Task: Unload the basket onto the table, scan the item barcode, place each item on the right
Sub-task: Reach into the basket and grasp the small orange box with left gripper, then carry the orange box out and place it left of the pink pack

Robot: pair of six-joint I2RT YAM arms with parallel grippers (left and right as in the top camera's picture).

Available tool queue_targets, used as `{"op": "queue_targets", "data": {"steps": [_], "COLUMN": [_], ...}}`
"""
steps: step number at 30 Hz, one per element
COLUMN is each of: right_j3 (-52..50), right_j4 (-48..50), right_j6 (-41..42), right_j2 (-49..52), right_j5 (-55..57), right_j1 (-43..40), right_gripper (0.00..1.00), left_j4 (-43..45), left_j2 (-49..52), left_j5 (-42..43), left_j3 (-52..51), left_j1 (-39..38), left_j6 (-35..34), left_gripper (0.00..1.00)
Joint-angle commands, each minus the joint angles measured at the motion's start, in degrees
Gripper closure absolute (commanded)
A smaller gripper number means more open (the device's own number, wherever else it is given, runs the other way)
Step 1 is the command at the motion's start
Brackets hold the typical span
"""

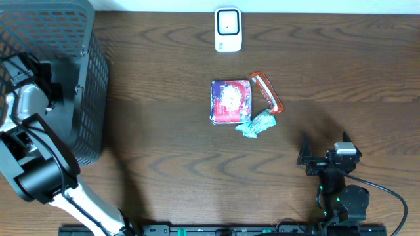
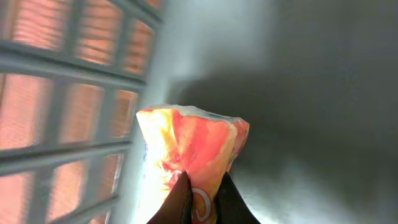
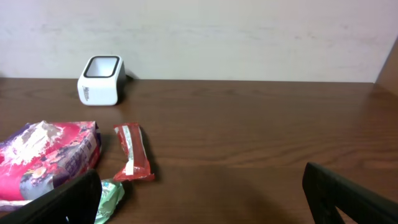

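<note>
A: Where is the left hand (image 2: 202, 194)?
B: Down in the basket (image 1: 85, 98) at nine o'clock. It pinches an orange packet (image 2: 193, 143), likely to lift it out.
A: Why?
B: The scanner (image 1: 228, 29) sits at twelve o'clock on the bench (image 1: 164, 164).
A: And the right hand (image 3: 202, 199)?
B: Spread wide at five o'clock, holding nothing.

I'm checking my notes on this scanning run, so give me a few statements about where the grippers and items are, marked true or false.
The left gripper is shut on an orange packet inside the basket. True.
The right gripper holds the red bar. False: it is open and empty; the red bar lies on the table.
The white scanner stands on the table. True.
The green wrapper lies in the basket. False: it lies on the table beside the purple packet.
</note>
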Motion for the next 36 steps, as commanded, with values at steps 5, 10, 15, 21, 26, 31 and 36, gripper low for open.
{"op": "queue_targets", "data": {"steps": [5, 10, 15, 21, 26, 31, 36], "right_j3": [-0.2, -0.2, -0.2, -0.2, -0.2, -0.2, -0.2], "right_j4": [0.0, 0.0, 0.0, 0.0, 0.0, 0.0, 0.0], "right_j6": [-0.4, -0.4, -0.4, -0.4, -0.4, -0.4, -0.4], "right_j2": [-0.3, -0.3, -0.3, -0.3, -0.3, -0.3, -0.3], "right_j5": [0.3, 0.3, 0.3, 0.3, 0.3, 0.3, 0.3], "right_j1": [0.2, 0.2, 0.2, 0.2, 0.2, 0.2, 0.2], "right_gripper": [0.01, 0.01, 0.01, 0.01, 0.01, 0.01, 0.01], "left_j4": [8.1, 12.4, 13.7, 7.3, -8.2, -17.8, -19.7], "left_j2": [-22.6, -36.1, -43.6, -43.4, -35.6, -26.2, -16.0], "left_j5": [7.2, 20.3, 31.1, 30.9, 18.8, 13.8, 13.8], "left_j3": [1.4, 1.4, 1.4, 1.3, 1.2, 1.2, 1.2], "left_j1": [-1.9, -2.0, -8.0, -29.7, -43.4, -48.0, -50.4], "left_j6": [-23.3, -36.5, -51.1, -47.2, -36.5, -36.3, -36.3], "left_gripper": [0.92, 0.93, 0.92, 0.92, 0.93, 0.92, 0.93]}}
